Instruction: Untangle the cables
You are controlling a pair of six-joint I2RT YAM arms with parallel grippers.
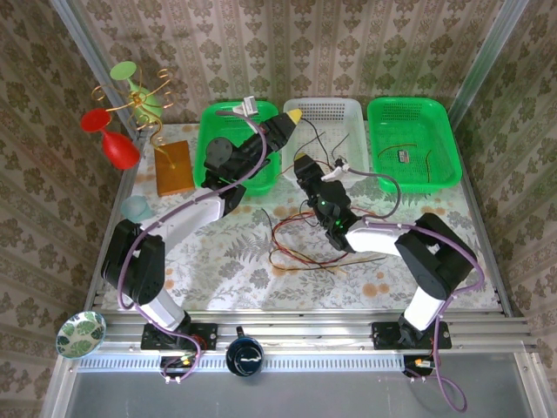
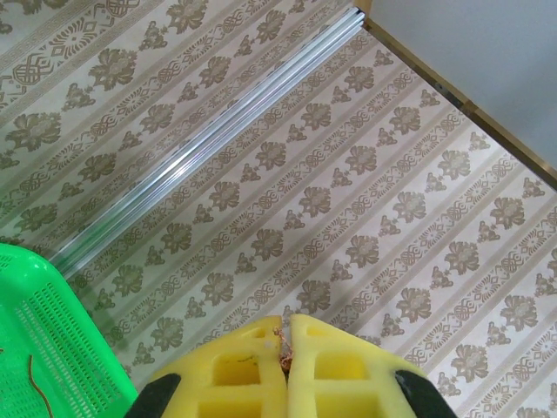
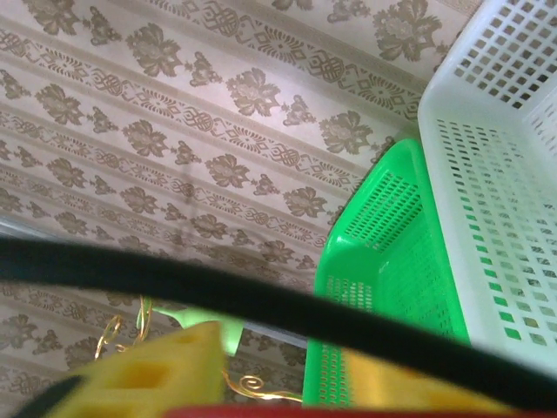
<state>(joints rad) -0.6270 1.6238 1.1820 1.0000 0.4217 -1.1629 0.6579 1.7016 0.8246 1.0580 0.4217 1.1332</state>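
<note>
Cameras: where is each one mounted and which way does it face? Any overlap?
Top external: above and behind the bases, looking down on the table, cables, left green basket and white basket; left arm and right arm both show.
Left wrist: on the left arm, facing the wallpapered wall; left gripper shut at the bottom edge.
Right wrist: on the right arm, facing back-left; right gripper open, a blurred black cable across it.
Shared: top external and right wrist both show the left green basket, white basket and glass stand.
</note>
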